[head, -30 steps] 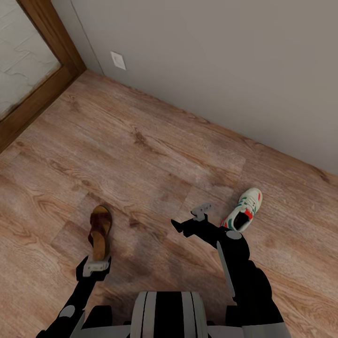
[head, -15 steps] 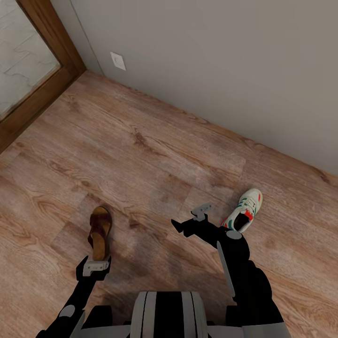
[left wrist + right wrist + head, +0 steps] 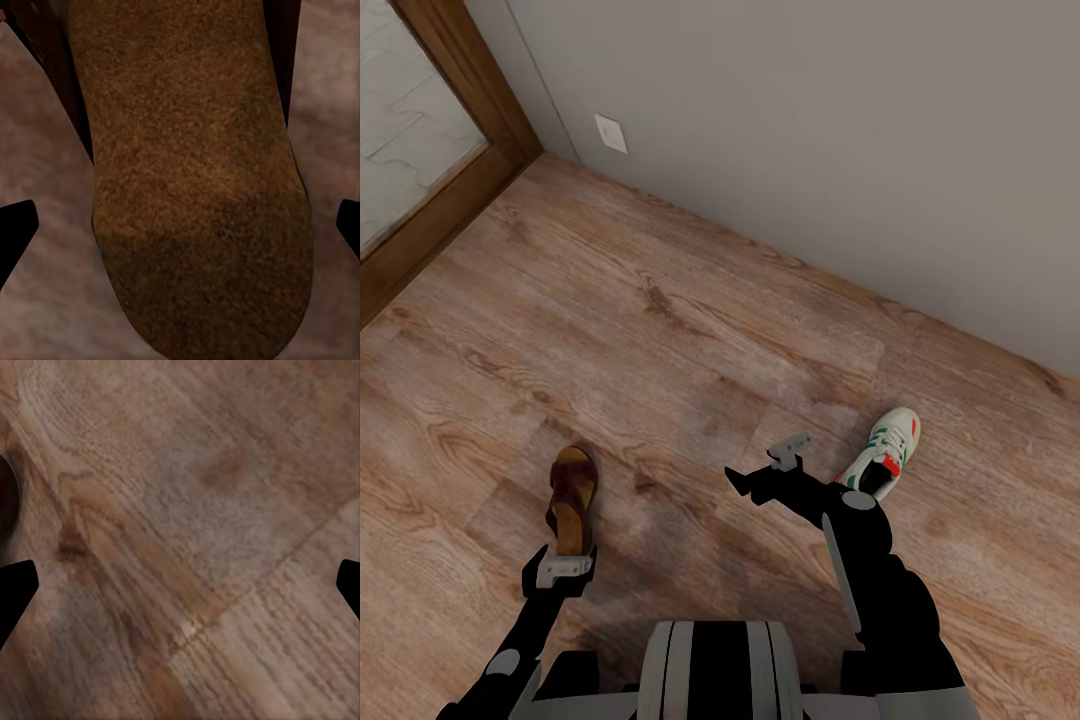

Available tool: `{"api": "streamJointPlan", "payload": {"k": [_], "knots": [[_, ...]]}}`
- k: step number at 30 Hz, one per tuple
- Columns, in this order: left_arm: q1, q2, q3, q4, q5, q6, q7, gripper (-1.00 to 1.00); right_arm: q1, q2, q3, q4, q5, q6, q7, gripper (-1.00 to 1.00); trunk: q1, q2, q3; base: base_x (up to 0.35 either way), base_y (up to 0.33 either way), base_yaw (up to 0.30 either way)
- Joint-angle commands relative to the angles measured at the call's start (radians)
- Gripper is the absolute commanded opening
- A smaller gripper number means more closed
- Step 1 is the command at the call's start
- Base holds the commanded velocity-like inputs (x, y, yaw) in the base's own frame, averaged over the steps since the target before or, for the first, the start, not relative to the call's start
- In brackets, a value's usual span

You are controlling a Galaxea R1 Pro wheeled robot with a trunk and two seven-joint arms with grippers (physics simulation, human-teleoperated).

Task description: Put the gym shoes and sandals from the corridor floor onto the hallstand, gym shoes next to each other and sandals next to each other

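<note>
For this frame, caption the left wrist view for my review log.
Open left gripper poised over a brown sandal's tan footbed on the floor.

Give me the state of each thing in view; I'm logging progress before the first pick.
sandal: flat on the floor, upright, not gripped.
gym shoe: on the floor, upright, beside the right arm, not held.
left gripper: open, fingers either side of the sandal's heel.
right gripper: open, over bare floor.
</note>
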Motion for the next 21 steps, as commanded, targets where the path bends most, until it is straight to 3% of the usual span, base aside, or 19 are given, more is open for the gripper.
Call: {"api": "streamJointPlan", "payload": {"k": [1,13,14,21], "knots": [[-0.001,-0.001,0.008,0.0,-0.01,-0.004,-0.006,1.0,0.0,0.001,-0.001,-0.001,0.011,0.003,0.008,1.0,0.0,0.0,0.0,0.005,0.0,0.0],[-0.001,0.0,0.008,0.002,-0.011,-0.004,-0.005,1.0,0.0,0.001,-0.001,-0.001,0.011,0.003,0.008,1.0,0.0,0.0,0.0,0.0,0.0,0.0],[-0.001,0.0,0.008,0.004,-0.011,-0.004,-0.005,-1.0,0.0,0.001,-0.001,-0.001,0.011,0.003,0.008,1.0,0.0,0.0,0.0,0.0,0.0,0.0],[-0.001,0.001,0.009,0.006,-0.011,-0.003,-0.005,-1.0,0.0,0.001,-0.001,-0.001,0.009,0.003,0.008,1.0,0.0,0.0,0.0,0.0,0.0,0.0]]}}
